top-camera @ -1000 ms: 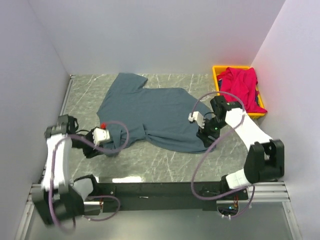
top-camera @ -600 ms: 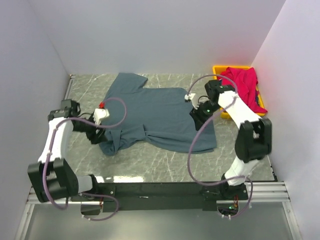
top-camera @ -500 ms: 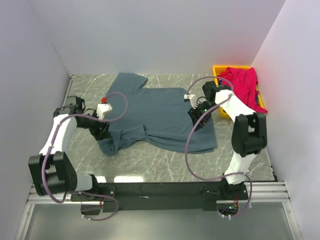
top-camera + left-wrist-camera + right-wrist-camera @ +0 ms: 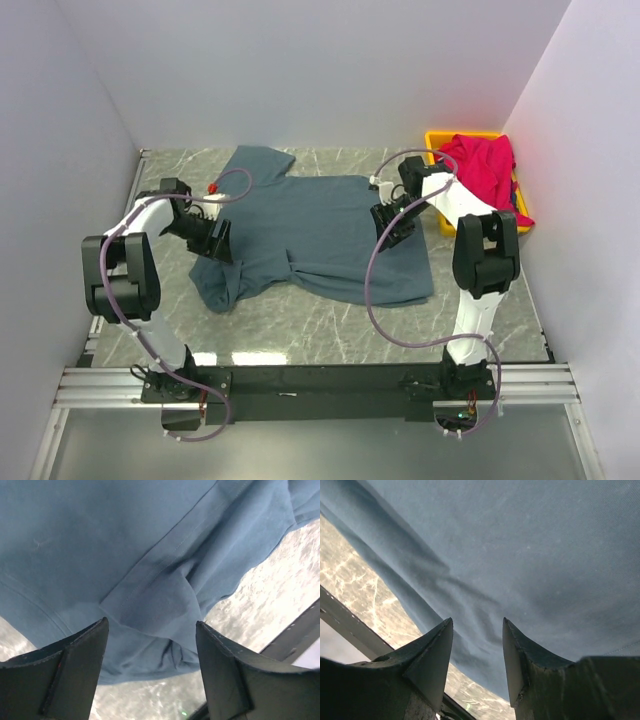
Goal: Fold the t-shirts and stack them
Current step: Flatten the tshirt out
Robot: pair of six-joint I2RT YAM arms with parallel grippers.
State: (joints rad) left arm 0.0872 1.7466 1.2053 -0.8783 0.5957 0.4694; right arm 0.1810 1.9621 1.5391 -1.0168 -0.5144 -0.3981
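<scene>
The slate blue-grey t-shirt (image 4: 310, 232) lies spread on the marble table, its near-left part bunched in folds. It fills the left wrist view (image 4: 125, 550) and the right wrist view (image 4: 520, 545). My left gripper (image 4: 213, 243) is open and empty, over the shirt's left edge. My right gripper (image 4: 390, 225) is open and empty, over the shirt's right edge. The crimson red t-shirt (image 4: 485, 172) lies heaped in the yellow bin (image 4: 437, 143) at the back right.
White walls close the table at the back and on both sides. The black rail (image 4: 320, 380) with both arm bases runs along the near edge. Bare marble (image 4: 330, 325) shows in front of the shirt.
Both arms have swung from the shirt's near corners toward the back. The left gripper is now at the shirt's left edge, the right at its right edge. The shirt has not moved.
</scene>
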